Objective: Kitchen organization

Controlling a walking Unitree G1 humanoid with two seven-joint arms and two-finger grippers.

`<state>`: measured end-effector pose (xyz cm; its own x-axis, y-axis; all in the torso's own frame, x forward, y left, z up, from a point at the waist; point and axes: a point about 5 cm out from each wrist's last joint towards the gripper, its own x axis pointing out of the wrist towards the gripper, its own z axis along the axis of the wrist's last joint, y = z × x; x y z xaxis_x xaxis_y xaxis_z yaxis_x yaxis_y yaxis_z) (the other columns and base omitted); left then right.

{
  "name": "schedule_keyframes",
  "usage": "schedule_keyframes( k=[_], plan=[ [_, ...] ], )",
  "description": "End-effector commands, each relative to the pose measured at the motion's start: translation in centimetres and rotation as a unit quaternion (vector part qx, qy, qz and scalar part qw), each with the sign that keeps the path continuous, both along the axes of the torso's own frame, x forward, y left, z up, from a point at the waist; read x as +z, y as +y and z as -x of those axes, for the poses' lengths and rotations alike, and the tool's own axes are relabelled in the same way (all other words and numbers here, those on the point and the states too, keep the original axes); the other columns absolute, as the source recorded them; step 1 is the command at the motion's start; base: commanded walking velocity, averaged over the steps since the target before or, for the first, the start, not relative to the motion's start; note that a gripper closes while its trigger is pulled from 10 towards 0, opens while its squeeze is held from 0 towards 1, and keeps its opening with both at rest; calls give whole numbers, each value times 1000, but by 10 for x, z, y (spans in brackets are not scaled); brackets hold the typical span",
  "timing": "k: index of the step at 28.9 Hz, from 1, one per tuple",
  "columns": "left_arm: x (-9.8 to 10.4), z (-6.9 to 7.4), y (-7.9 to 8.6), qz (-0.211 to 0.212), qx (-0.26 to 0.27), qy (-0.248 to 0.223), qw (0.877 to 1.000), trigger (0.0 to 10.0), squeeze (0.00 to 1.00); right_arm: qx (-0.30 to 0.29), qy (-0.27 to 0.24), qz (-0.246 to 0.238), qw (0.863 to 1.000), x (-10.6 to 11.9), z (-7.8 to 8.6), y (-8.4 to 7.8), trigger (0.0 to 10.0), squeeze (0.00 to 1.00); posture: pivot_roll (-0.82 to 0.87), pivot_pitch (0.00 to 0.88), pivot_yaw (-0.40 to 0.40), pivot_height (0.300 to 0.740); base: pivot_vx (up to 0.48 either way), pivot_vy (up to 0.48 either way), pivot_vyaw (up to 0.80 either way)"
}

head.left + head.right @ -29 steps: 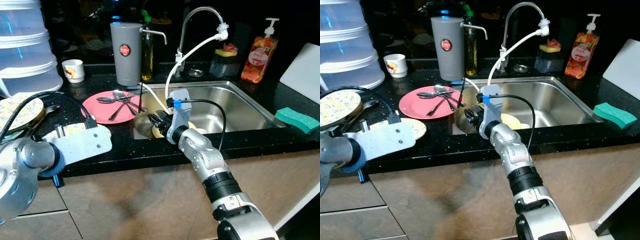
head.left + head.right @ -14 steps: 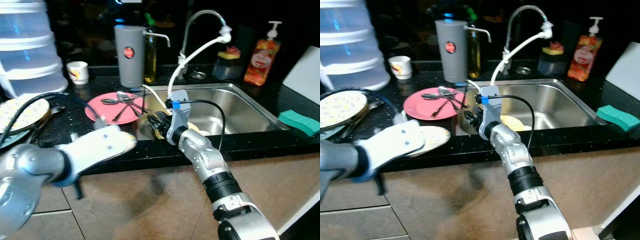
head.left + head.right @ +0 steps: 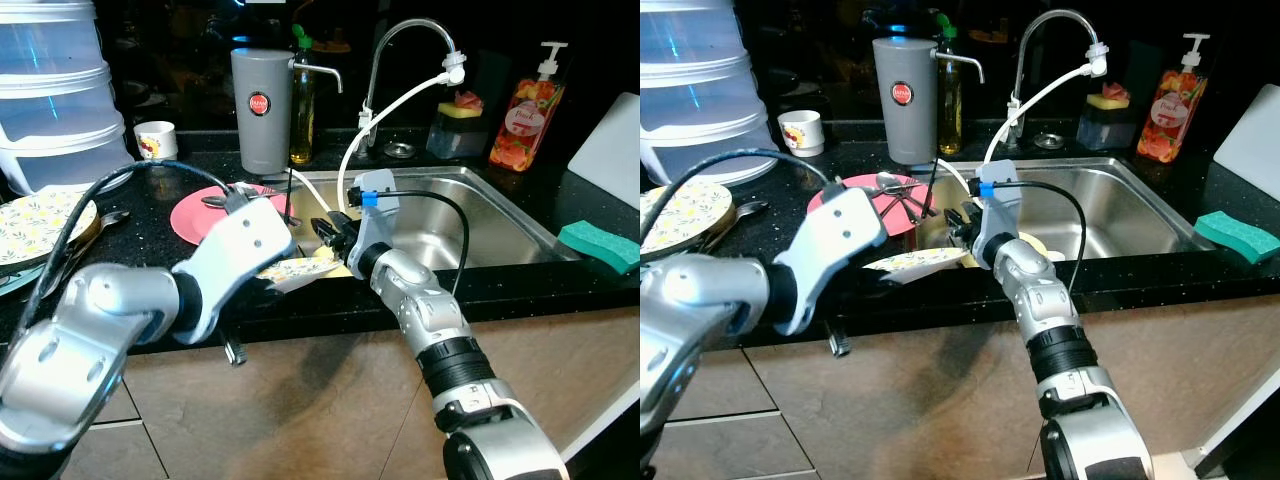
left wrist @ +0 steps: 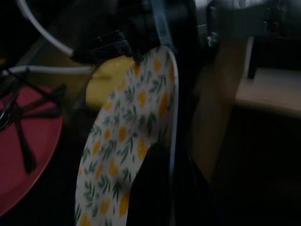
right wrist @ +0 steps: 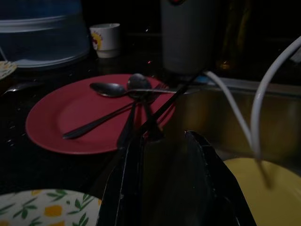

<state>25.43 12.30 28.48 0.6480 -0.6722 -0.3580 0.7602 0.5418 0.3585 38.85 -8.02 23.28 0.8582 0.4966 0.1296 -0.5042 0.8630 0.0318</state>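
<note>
My left gripper is shut on the rim of a white plate with a yellow lemon pattern. It holds the plate tilted over the counter's front edge, beside the sink's left rim. My right gripper hovers at that rim, just past the plate's far end, open with nothing between its black fingers. A yellow plate lies in the steel sink. Behind my left hand, a pink plate with several spoons rests on the black counter.
A grey canister, an oil bottle and the tap with a white hose stand behind the sink. A soap bottle and a green sponge sit to the right. At the left are a white cup, another lemon plate and clear stacked containers.
My left arm has lifted the lemon plate off the counter and swung it right, up to the sink's left rim. My right gripper has stayed almost in place.
</note>
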Motion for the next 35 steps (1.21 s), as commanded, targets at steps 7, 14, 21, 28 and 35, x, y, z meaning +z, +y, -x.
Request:
schedule_keyframes(
  k=[7,14,21,28,35],
  plan=[
    [18,-13,-2,49,50,-71,995,0,0,4,1,-13,1000,-2,1,8,10000,0,93,18,-22,740,0,0,0],
    [24,-19,-3,64,52,-127,988,0,0,-172,-73,-62,981,27,-13,-45,10000,0,100,26,-32,740,0,0,0],
    [22,-41,15,62,130,-233,962,0,0,-269,-115,-96,951,47,-15,-100,10000,0,94,28,-28,740,0,0,0],
    [23,-55,33,88,176,-296,935,0,0,-248,-91,-134,955,41,-17,-101,10000,0,91,29,-24,740,0,0,0],
    [34,-51,35,431,109,-237,864,0,0,-159,-50,-171,971,29,-19,-65,10000,0,94,31,-24,740,0,0,0]
  ],
)
